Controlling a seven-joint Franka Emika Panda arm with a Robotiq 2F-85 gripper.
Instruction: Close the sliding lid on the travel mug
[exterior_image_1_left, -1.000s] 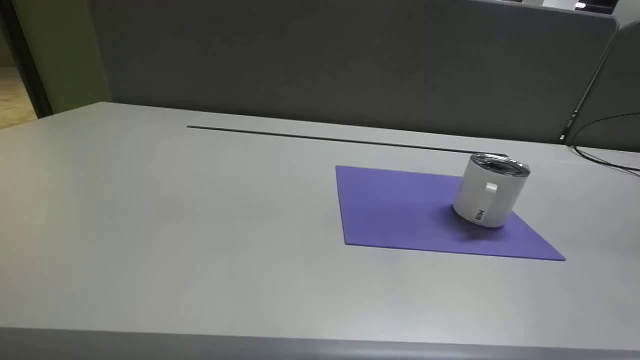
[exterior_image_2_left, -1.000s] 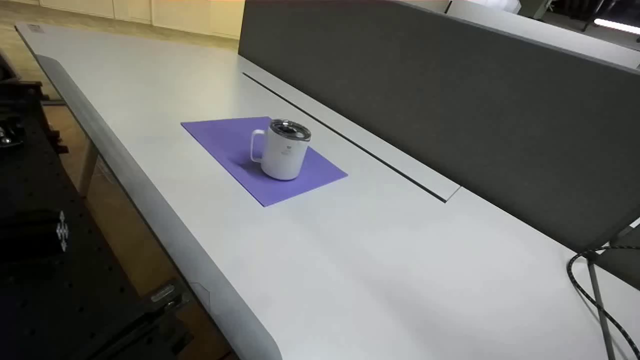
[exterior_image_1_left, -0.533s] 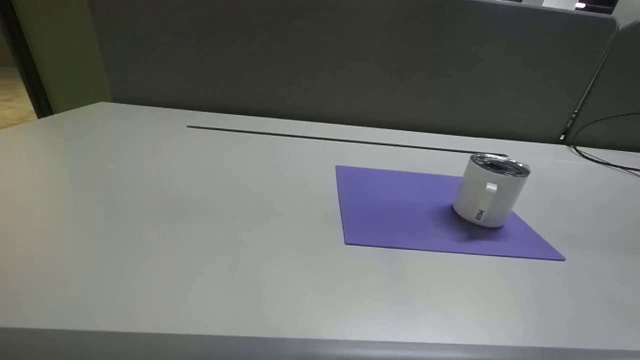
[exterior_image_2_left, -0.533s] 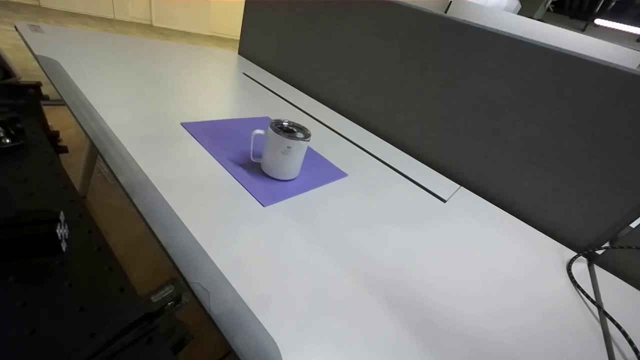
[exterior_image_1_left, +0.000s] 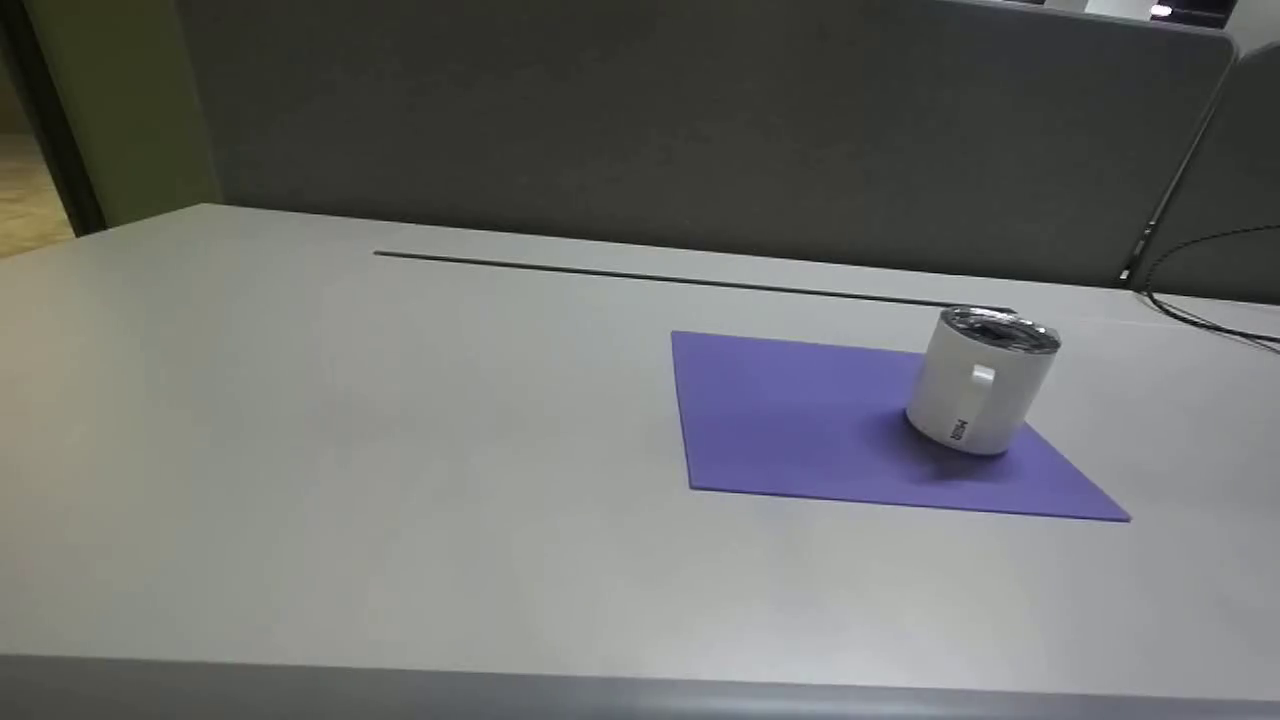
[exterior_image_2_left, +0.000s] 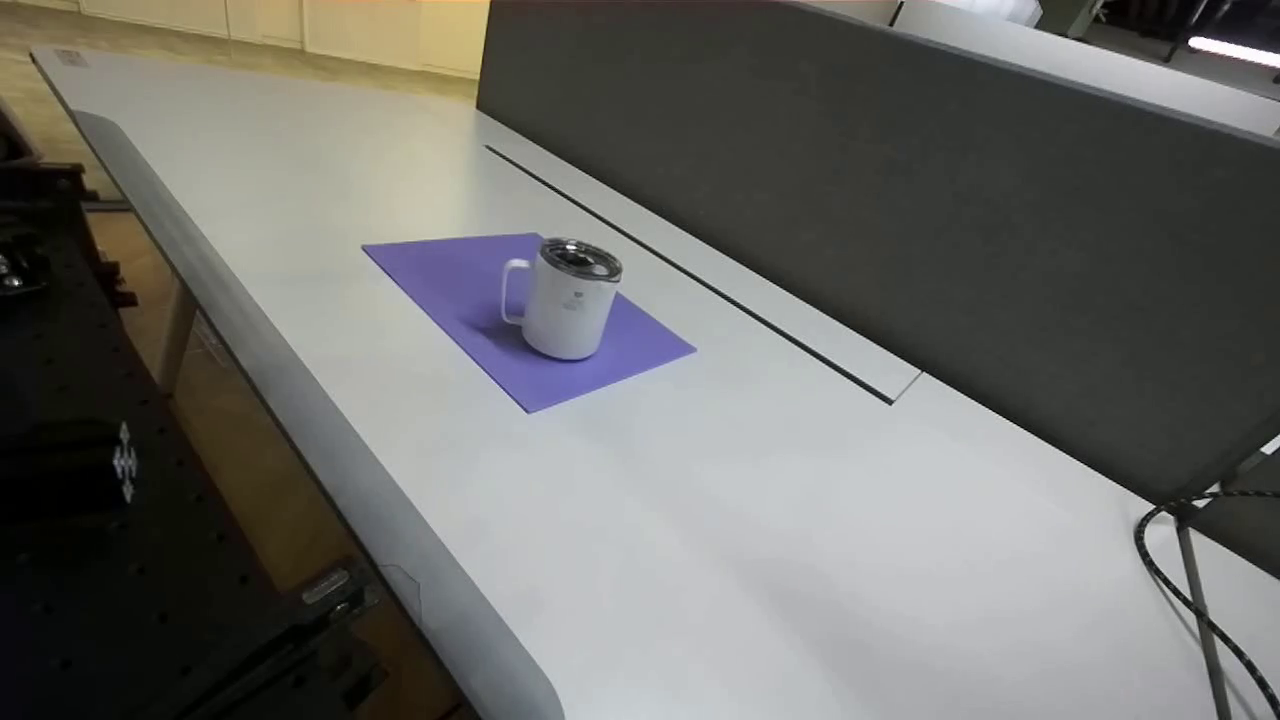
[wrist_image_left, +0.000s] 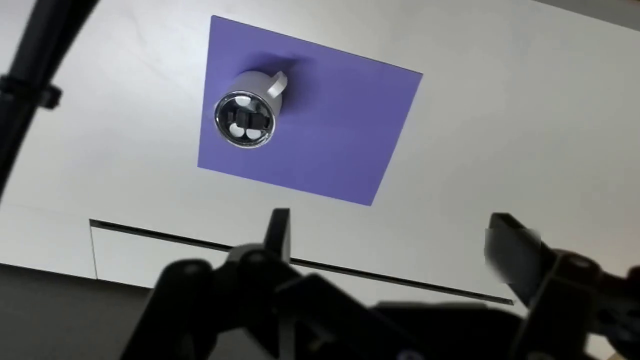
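Nothing's shifting in both exterior views; jaws hanging wide, empty, so sliding lid (wrist_image_left: 245, 120) on travel mug (exterior_image_2_left: 567, 310) likely awaiting closing.

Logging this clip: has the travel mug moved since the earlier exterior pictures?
No. In both exterior views, the travel mug keeps its spot on the purple mat, and both line up unchanged with the grey partition behind, so no direction.

We hold our gripper (wrist_image_left: 391, 225) with both fingers (wrist_image_left: 276, 235) wide apart; in the wrist view, they appear toward the slotted edge of the counter (wrist_image_left: 475, 150).
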